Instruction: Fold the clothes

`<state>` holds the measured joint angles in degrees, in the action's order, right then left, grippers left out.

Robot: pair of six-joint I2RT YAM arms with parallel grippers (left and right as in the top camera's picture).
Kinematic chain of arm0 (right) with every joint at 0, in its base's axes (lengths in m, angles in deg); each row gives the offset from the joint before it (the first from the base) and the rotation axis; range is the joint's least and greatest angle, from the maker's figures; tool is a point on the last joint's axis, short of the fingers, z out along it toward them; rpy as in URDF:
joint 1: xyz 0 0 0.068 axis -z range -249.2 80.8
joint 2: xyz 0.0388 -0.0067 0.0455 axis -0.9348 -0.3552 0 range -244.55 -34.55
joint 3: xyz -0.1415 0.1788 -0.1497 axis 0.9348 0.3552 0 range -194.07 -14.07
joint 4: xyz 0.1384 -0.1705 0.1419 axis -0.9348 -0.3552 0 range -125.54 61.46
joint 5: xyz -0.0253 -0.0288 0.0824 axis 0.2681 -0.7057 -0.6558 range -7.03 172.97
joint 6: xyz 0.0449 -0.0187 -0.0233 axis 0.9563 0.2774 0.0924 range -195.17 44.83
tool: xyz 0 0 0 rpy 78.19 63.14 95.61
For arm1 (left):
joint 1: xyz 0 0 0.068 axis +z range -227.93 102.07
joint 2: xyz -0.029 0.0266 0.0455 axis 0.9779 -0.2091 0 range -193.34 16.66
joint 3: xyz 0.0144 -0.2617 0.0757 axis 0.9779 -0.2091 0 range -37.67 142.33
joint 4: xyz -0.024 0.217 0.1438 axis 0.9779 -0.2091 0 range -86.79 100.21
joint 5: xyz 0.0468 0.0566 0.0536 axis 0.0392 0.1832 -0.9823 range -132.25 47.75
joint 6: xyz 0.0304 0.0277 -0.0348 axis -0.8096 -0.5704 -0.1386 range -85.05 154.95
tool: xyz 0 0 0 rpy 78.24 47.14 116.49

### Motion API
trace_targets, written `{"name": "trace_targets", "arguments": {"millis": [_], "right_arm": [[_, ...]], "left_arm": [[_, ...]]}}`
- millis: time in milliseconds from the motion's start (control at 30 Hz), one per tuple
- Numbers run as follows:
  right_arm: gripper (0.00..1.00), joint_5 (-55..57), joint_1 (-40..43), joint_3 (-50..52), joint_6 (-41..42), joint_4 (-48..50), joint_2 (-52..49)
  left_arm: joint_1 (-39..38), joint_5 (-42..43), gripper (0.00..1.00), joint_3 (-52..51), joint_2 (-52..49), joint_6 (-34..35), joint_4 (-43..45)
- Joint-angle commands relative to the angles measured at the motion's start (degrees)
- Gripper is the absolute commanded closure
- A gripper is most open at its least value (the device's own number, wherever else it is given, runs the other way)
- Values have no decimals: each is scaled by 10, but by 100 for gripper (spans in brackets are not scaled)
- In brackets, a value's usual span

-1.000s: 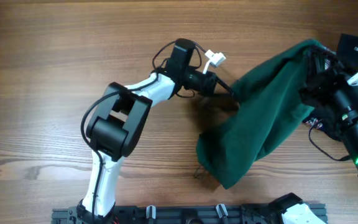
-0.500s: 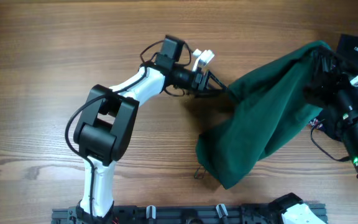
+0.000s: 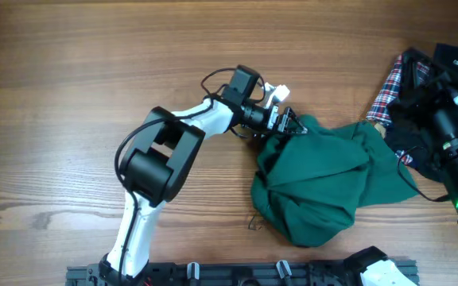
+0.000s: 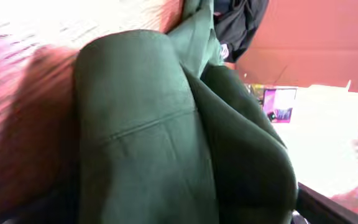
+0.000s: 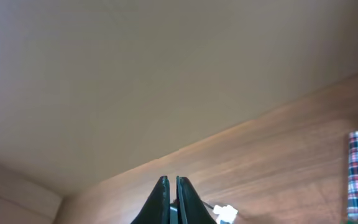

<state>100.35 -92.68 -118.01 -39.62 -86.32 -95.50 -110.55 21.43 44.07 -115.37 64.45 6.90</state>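
Dropped from their earlier stretch, clothes [image 3: 316, 179] lie heaped on table [image 3: 70, 95], probably released for regrasping; left gripper [image 3: 291, 121] spread, empty, at their edge; right gripper [image 5: 171, 182] closed on nothing.

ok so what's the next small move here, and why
Probably back the left gripper away from the green cloth beside it and bring the right one over the cloth: the cloth lies in a crumpled heap, the jaws look open there, and the right gripper is shut, empty.
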Motion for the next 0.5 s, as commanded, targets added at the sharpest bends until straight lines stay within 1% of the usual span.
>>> {"name": "trace_targets", "arguments": {"millis": [0,67,133,233,300,333,400,433,467], "right_arm": [[90,13,-1,-11,5,-39,-9],[86,15,-1,-11,7,-75,-23],[80,15,-1,-11,9,-106,-37],[70,14,-1,-11,38,-161,-76],[67,5,-1,-10,40,-177,-95],[66,0,-1,-10,41,-183,-106],[60,-18,-1,-9,48,-200,-133],[60,-21,-1,-9,51,-210,-148],[57,-24,-1,-9,51,-216,-159]], "left_arm": [[2,-14,1,0,-10,8,1],[3,-14,1,0,-10,8,1],[7,-14,2,0,-9,8,1],[25,-12,7,0,-1,5,1],[38,-11,9,0,9,0,-2],[44,-8,9,0,16,-10,-3],[57,-8,7,0,30,-24,-8],[63,-8,7,0,36,-25,-9],[68,-8,7,0,41,-25,-10]]}}
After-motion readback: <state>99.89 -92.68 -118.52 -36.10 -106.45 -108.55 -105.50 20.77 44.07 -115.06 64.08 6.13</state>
